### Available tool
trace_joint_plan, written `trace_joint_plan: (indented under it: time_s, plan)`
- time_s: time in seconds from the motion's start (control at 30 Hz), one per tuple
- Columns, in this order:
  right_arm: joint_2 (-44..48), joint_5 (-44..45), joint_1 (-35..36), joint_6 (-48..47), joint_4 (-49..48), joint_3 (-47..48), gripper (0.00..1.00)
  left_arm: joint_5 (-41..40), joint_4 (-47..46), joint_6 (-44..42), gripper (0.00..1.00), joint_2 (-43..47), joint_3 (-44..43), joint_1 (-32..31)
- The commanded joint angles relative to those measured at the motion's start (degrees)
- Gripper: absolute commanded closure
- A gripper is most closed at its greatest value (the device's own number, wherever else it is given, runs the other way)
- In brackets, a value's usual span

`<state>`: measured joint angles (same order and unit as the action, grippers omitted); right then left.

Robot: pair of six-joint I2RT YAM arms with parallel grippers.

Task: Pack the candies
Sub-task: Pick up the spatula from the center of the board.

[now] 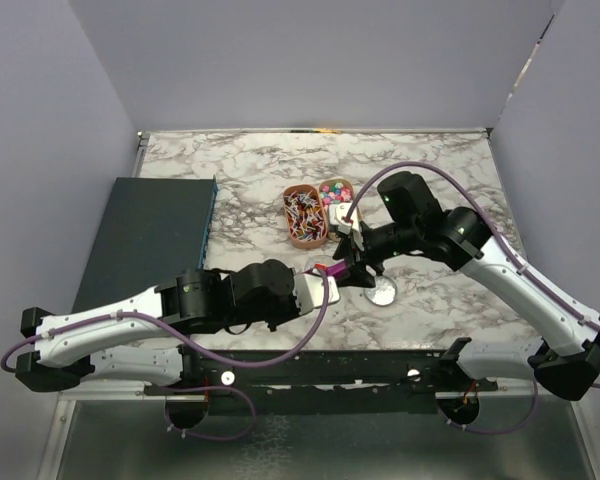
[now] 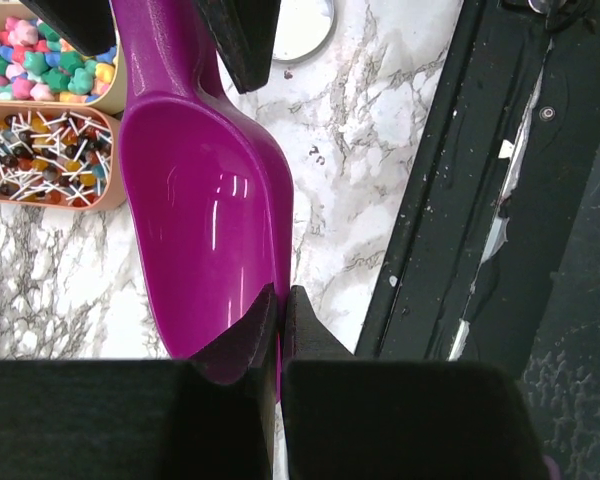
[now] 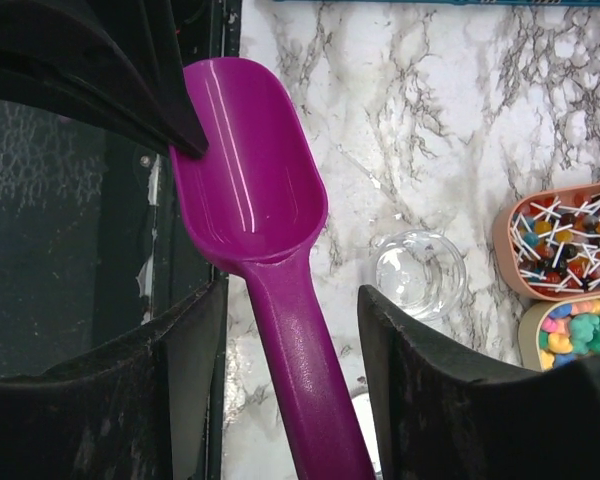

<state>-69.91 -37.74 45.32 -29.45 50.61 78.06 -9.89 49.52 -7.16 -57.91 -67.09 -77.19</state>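
Observation:
The candies (image 1: 335, 191), small sweets in mixed bright colours, fill a tan tray at mid-table; they also show as candies (image 2: 45, 65) and candies (image 3: 580, 335). A purple scoop (image 1: 332, 270) hangs empty between the arms. My left gripper (image 2: 282, 295) is shut on the rim of the scoop's bowl (image 2: 195, 200). My right gripper (image 3: 292, 300) is open, its fingers either side of the scoop's handle (image 3: 305, 370) with a gap on both sides.
A second tan tray of lollipops (image 1: 304, 212) sits beside the candies. A small clear cup (image 3: 420, 272) stands on the marble right of the scoop. A dark blue box (image 1: 160, 235) lies at the left. The table's black front rail (image 2: 460, 200) runs close by.

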Motion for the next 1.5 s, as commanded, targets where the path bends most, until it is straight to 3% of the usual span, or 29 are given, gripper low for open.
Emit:
trace_joint_plan:
  time_s: [0.0, 0.17, 0.5, 0.6, 0.73, 0.83, 0.87, 0.93, 1.03, 1.1, 1.17, 1.47]
  plan:
    - [-0.85, 0.69, 1.04, 0.07, 2.08, -0.48, 0.41, -2.07, 0.00, -1.31, 1.00, 1.91, -1.56, -0.60]
    - [-1.24, -0.36, 1.59, 0.33, 1.33, -1.45, 0.44, -1.98, 0.03, -1.28, 1.00, 2.01, -1.43, -0.77]
    - [-2.69, -0.85, 3.06, 0.36, 1.81, -1.32, 0.62, -3.22, -0.32, -1.46, 1.00, 1.98, -1.39, -0.74]
    - [-2.62, -1.03, 3.15, 0.27, 1.94, -1.57, 0.72, -3.87, -0.42, -1.46, 1.00, 2.01, -1.38, -0.74]
    - [-2.51, -1.45, 3.57, 0.50, 1.86, -2.03, 0.98, -5.02, -0.89, -1.54, 1.00, 2.09, -1.31, -0.74]
    - [-0.79, -0.91, 3.63, 2.05, -0.61, -3.36, 0.99, -6.99, -1.91, -1.14, 1.00, 2.01, -1.08, -0.76]
    - [0.30, -0.42, 3.65, 2.73, -1.92, -4.61, 0.99, -8.00, -2.37, -0.87, 0.97, 2.00, -0.82, -0.77]
    - [2.17, 1.09, 3.63, 4.42, -4.42, -7.02, 0.99, -10.30, -3.42, -0.02, 0.67, 2.08, -0.41, -0.72]
    - [4.05, 3.51, 3.66, 6.99, -6.49, -10.28, 0.99, -12.52, -4.99, 0.30, 0.51, 2.54, 0.47, -0.77]
    - [5.06, 5.72, 3.70, 8.90, -7.66, -12.25, 0.99, -13.87, -6.47, 0.98, 0.33, 2.83, 1.01, -0.75]
    - [6.42, 7.58, 3.70, 10.08, -9.24, -14.69, 0.99, -14.79, -8.69, 1.41, 0.23, 3.11, 1.60, -0.70]
    - [12.16, 18.53, 3.67, 14.45, -18.60, -22.91, 0.99, -19.53, -18.63, 4.79, 0.12, 4.04, 5.20, -0.23]
